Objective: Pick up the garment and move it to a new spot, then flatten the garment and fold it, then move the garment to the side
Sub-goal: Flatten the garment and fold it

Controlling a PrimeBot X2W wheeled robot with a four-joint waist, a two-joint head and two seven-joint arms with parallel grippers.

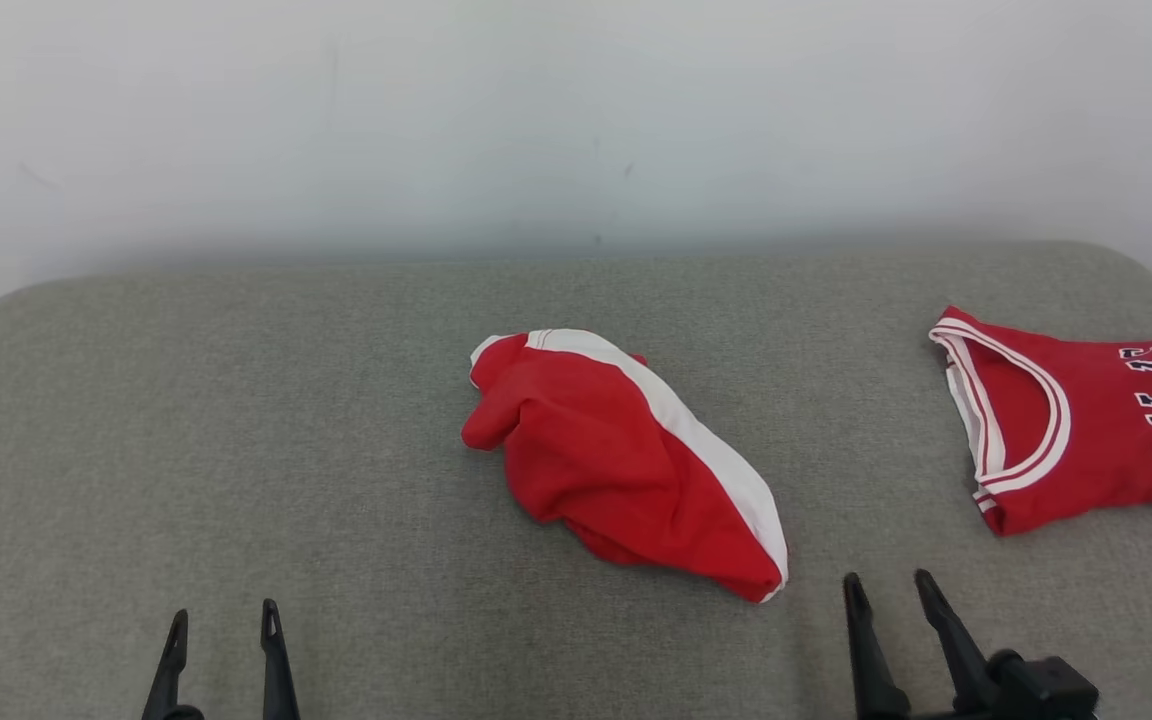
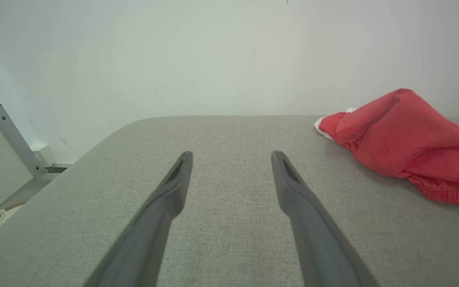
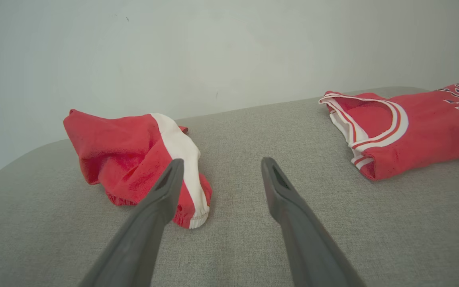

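Note:
A crumpled red garment [image 1: 606, 460] with a white side stripe lies bunched in the middle of the grey padded surface; it also shows in the left wrist view as a red heap [image 2: 408, 139] at the right, and in the right wrist view as the garment [image 3: 134, 155] at the left. My left gripper [image 1: 223, 618] stands open at the lower left, well apart from the cloth, its fingers [image 2: 173, 187] over bare fabric. My right gripper [image 1: 888, 585] is open just right of the garment's near end, nothing between its fingers [image 3: 281, 187].
A folded red jersey [image 1: 1076, 420] with white trim and dark lettering lies at the right edge, also the jersey [image 3: 408, 127] in the right wrist view. The grey surface [image 1: 236, 420] ends at a pale wall [image 1: 576, 120]. A metal frame post [image 2: 10, 139] stands off the left edge.

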